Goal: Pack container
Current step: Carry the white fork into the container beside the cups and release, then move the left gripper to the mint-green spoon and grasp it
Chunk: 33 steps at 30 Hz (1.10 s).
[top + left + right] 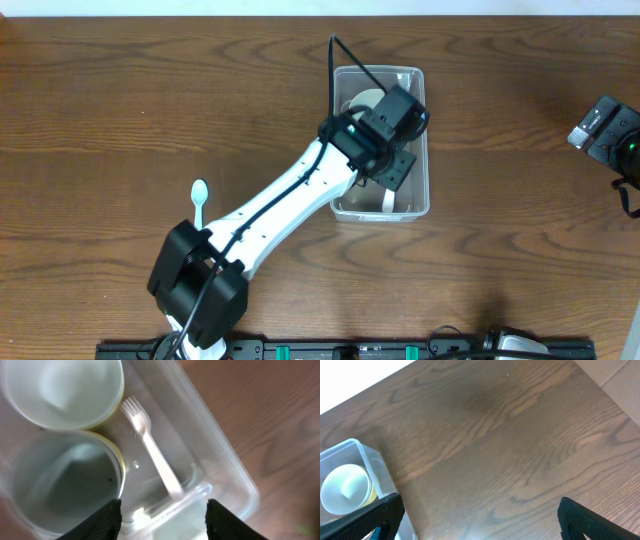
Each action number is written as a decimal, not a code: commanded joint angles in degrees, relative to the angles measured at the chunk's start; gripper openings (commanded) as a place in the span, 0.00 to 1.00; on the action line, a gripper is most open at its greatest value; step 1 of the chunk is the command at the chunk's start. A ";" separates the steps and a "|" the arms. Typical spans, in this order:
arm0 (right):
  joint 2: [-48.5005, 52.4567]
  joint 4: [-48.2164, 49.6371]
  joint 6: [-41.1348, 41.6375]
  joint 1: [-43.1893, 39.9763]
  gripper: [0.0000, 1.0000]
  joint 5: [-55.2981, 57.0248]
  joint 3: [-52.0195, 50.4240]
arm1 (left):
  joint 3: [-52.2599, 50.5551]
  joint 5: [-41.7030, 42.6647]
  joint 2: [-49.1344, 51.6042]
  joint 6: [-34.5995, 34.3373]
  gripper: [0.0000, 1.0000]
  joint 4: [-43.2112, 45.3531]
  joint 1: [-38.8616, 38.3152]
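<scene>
My left arm (290, 195) stretches diagonally from its black base (195, 290), reaching forward and toward its right. The white link runs up to a black wrist (385, 125), where I see a small green light. The left pincer (162, 520) points downward, its two dark fingers (107, 520) spread wide with nothing clamped between them. My right arm (612, 132) sits at the far right edge, with only its black end in the overhead view. The right pincer (480, 520) is spread wide too, fingertips well apart and gripping nothing.
</scene>
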 commanded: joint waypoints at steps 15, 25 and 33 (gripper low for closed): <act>-0.37 -0.11 0.79 -0.42 0.99 0.76 0.00 | 6.99 -23.34 -10.40 -8.11 0.60 -34.80 21.05; -0.37 -0.09 0.79 -0.44 0.99 0.76 0.00 | -19.69 -9.22 -9.33 -7.98 0.52 -19.08 42.29; -0.37 -0.11 0.79 -0.42 0.99 0.79 0.00 | -34.93 -9.68 -9.31 -3.26 0.53 -5.01 44.22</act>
